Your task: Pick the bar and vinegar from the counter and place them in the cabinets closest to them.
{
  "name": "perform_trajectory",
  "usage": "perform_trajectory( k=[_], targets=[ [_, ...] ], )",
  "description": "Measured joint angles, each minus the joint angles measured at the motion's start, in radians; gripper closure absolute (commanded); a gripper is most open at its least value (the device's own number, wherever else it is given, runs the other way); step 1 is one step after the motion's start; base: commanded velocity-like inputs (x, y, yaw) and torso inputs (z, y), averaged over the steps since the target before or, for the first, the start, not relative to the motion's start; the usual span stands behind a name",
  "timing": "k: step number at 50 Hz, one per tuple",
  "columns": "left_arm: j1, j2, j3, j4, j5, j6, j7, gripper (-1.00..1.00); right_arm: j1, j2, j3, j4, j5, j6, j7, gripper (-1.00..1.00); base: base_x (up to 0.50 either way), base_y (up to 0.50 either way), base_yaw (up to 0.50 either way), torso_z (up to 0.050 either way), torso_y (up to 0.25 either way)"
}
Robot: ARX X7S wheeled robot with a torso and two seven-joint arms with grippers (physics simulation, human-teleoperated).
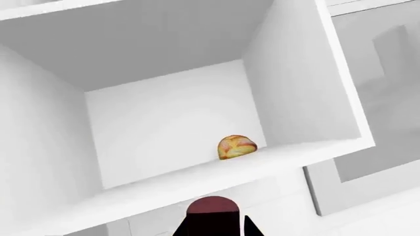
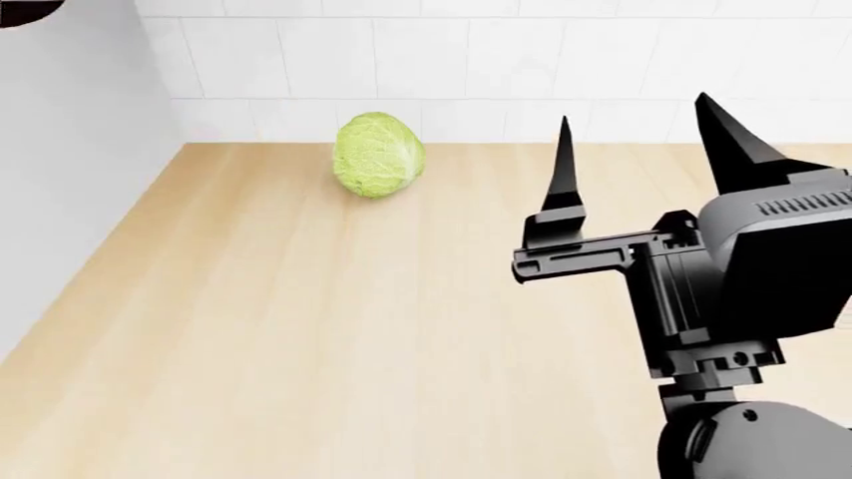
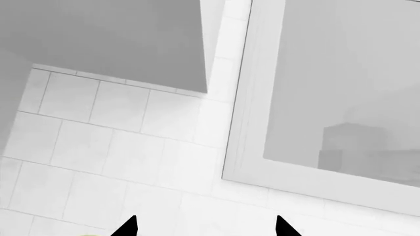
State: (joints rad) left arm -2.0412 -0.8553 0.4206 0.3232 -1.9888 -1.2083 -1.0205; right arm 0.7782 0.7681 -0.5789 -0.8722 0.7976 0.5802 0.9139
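From my left wrist, an open white cabinet [image 1: 196, 118] fills most of the frame. A small round orange-yellow item [image 1: 236, 147] sits deep on its shelf, right of centre, against the back wall. At the bottom centre, something with a reddish-brown rounded end [image 1: 213, 205] sits between the dark tips of my left pincer [image 1: 213, 223]; it looks like the bar's end, held just below the shelf's front edge, though most of it is cut off by the frame. A framed grey panel [image 1: 380, 98] runs down the right side.

From my head, the beige counter [image 2: 266, 329] spreads across the frame. A pale green cabbage [image 2: 379, 154] rests at the upper centre near the tiled wall [image 2: 466, 60]. My right pincer [image 2: 639, 150] stands at the right, fingers pointing up and spread wide, gripping nothing. The vinegar does not show anywhere.

From my right wrist, I see only white tiles, a large grey block at the upper left and a framed grey pane [image 3: 341, 88] on the right. Two black fingertips [image 3: 128, 227] poke up at the bottom edge, well apart.
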Motion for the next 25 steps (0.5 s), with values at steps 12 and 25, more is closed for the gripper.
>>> perform_trajectory(
  k=[12,25],
  targets=[
    [-0.155,0.081,0.032,-0.148,0.189,-0.053,0.152,1.0,-0.012,-0.007,-0.011,0.005,-0.028,-0.02,-0.007,-1.0,0.0,0.0,0.0,0.0,0.002],
    [-0.252,0.158,0.089,-0.303,0.444,-0.041,0.347,1.0,-0.025,-0.012,-0.017,0.005,-0.048,-0.041,-0.01,-1.0,0.0,0.0,0.0,0.0,0.0]
  ],
)
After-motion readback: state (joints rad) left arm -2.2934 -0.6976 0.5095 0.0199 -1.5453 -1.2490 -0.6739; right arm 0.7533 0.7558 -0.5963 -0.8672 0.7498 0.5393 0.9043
